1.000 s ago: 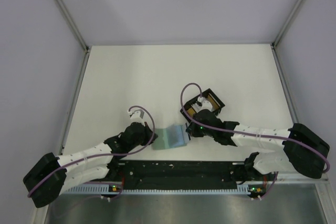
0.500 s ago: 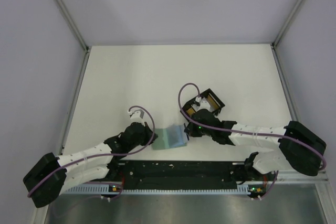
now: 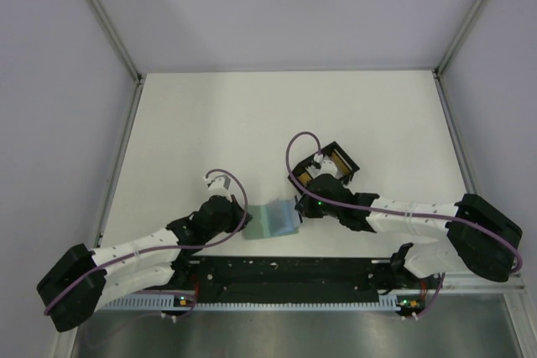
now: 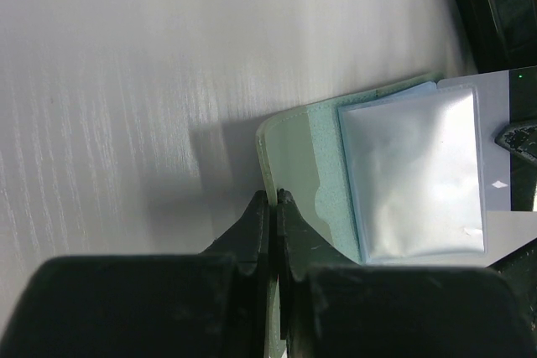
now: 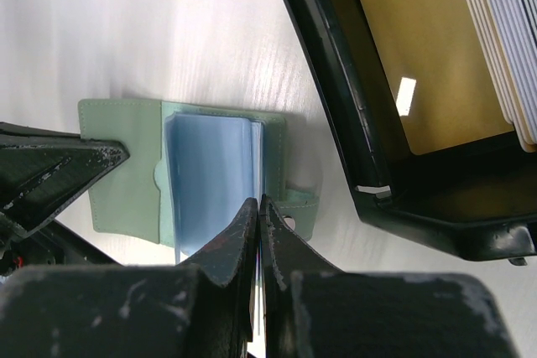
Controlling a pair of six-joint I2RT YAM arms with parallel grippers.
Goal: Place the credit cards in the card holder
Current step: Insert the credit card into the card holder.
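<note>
The sage-green card holder (image 3: 273,220) lies open on the table between the two arms, its pale blue-grey sleeves (image 5: 214,178) facing up. My left gripper (image 4: 273,199) is shut on the edge of its green left flap (image 4: 294,153). My right gripper (image 5: 258,203) is shut on a thin grey credit card (image 4: 509,102) held on edge, its lower edge at the right side of the sleeves. In the right wrist view this card is only a pale line (image 5: 263,161) above the fingertips. More credit cards stay in the black box: a yellow-orange one (image 5: 424,48) and a pale stack (image 5: 508,31).
The black open box (image 3: 344,161) sits just right of and beyond the card holder, close to the right wrist. The white table (image 3: 252,123) runs to metal rails and grey walls on three sides. The arm bases and a black cable tray (image 3: 285,278) line the near edge.
The right gripper has shifted a little left, away from the black box and toward the card holder. The left arm and the holder have stayed put.
</note>
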